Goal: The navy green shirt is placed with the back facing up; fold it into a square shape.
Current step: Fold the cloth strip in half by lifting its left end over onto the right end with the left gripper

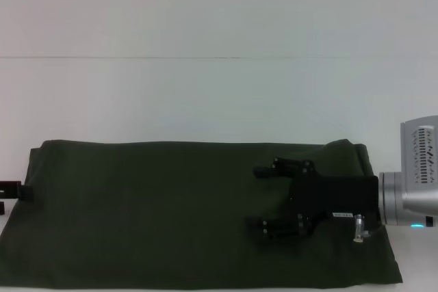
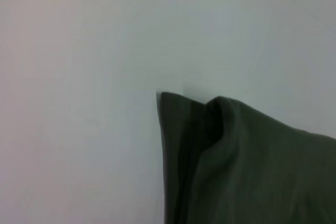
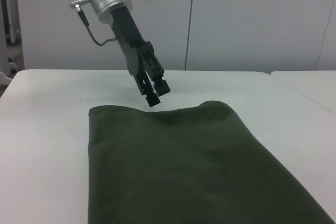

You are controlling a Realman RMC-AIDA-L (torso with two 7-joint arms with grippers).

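Across the lower half of the head view lies the navy green shirt (image 1: 150,217), spread as a wide dark olive band on the white table (image 1: 219,94). Its surface is plain and mostly flat, with no lettering in sight. Its far edge runs nearly straight from the left of the frame to a rounded corner at the right; its near edge runs along the bottom of the frame.

Over the shirt's right part, at lower right of the head view, is the right gripper (image 1: 263,196). Its two black fingers point toward the left of the frame and stand wide apart, with only cloth showing between them and nothing clasped. Whether the fingertips touch the fabric cannot be told. Behind them a silver wrist section extends toward the right edge.

At the far left edge of the head view, just beside the shirt's left border, a small part of the left gripper (image 1: 14,189) shows. The right wrist view shows it more fully (image 3: 156,92), at upper centre of that frame, angled down over the shirt's far edge (image 3: 173,156), its fingertips close together and holding nothing.

The left wrist view shows a bunched, folded corner of the shirt (image 2: 231,166) at lower right, lying on the table (image 2: 79,77).
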